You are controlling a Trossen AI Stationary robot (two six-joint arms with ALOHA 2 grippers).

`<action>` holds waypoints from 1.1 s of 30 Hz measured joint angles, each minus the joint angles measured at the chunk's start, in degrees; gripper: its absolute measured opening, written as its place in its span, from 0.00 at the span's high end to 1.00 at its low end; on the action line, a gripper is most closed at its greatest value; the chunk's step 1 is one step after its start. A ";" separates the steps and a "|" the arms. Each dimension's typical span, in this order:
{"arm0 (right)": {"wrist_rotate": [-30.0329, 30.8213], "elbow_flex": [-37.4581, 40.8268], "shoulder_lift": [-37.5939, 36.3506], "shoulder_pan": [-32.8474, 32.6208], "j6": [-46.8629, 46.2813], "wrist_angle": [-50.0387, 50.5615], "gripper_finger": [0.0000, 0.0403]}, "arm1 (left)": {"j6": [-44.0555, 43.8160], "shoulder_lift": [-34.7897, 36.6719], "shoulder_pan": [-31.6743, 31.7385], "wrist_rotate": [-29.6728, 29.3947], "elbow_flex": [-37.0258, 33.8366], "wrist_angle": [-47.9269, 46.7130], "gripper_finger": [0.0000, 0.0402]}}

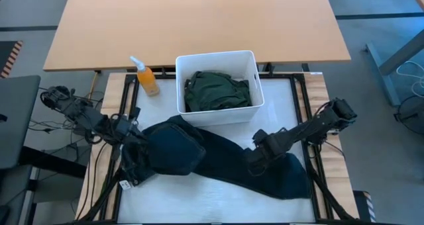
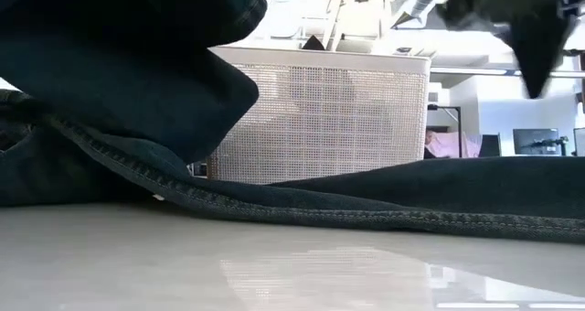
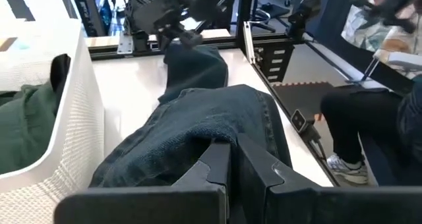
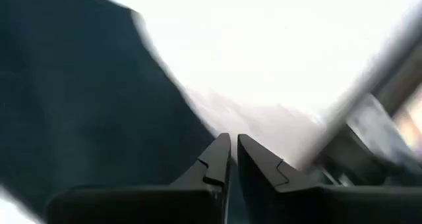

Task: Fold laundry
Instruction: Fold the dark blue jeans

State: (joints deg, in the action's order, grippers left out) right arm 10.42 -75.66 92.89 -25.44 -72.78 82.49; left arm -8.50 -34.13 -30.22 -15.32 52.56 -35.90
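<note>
The dark trousers (image 1: 225, 160) lie stretched across the near half of the white table (image 1: 199, 208), running from a bunched, lifted end on the left to the leg ends on the right. The left gripper (image 3: 232, 159) sits at that left end with its fingers nearly together and a fold of the cloth pinched between them, as the left wrist view shows. The right gripper (image 4: 233, 151) is over the trousers toward the right, fingers also drawn close; the right wrist view is smeared, and whether cloth is caught between them cannot be told. To do this fold well, both arms should probably carry their ends at equal height and keep the cloth taut between them, so the seams line up and nothing drags under. Behind the trousers stands the white bin (image 1: 180, 99), holding a dark green garment (image 1: 217, 91), and to its left an orange spray bottle (image 1: 146, 77). In the low view the raised cloth fills the left side and the left gripper's fingers are out of frame. A seated person's legs (image 3: 359, 128) show beyond the table's right edge in the left wrist view.
</note>
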 joint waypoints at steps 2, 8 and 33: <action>2.33 0.00 -0.82 -1.86 3.39 -12.25 0.86 | 0.22 -0.09 0.00 -0.08 0.00 0.00 1.00; 5.55 -0.16 4.65 -3.48 11.72 -33.28 0.91 | 0.27 -1.35 0.00 -0.10 0.00 0.03 1.00; 1.76 -10.92 18.07 3.55 32.68 -41.36 0.94 | -2.20 -2.59 0.04 4.01 2.12 6.99 1.00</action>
State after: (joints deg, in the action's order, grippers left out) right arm 12.18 -86.58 110.96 -21.89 -40.10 41.14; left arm -10.70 -36.72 -30.17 -11.31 54.68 -28.91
